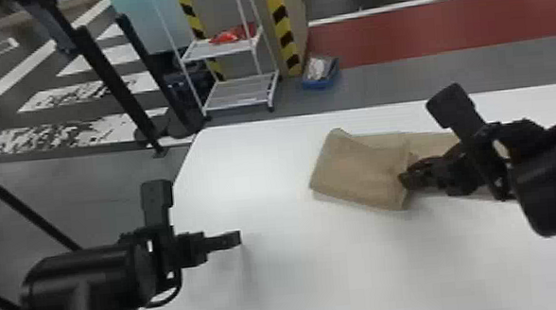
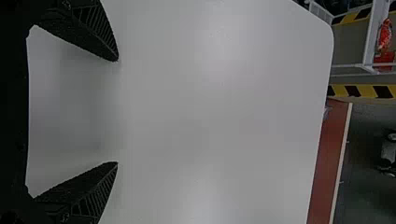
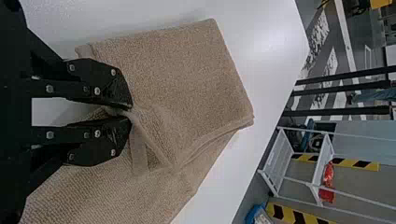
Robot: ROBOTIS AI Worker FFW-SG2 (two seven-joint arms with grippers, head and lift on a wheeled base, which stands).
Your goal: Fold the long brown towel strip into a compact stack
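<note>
My right gripper is at the inner edge of the folded part of the brown towel, whose left end lies doubled over while the rest runs on to the right beneath the arm. In the right wrist view, my right gripper is shut on a pinched bit of the towel, with creases around the fingertips. Apart from the towel, my left gripper is over the table's left front part; in the left wrist view that gripper is open above bare white surface.
The white table carries the towel toward its far right. Beyond its back edge stand a white wire rack and a blue bin on the floor. Black poles rise behind the table's left side.
</note>
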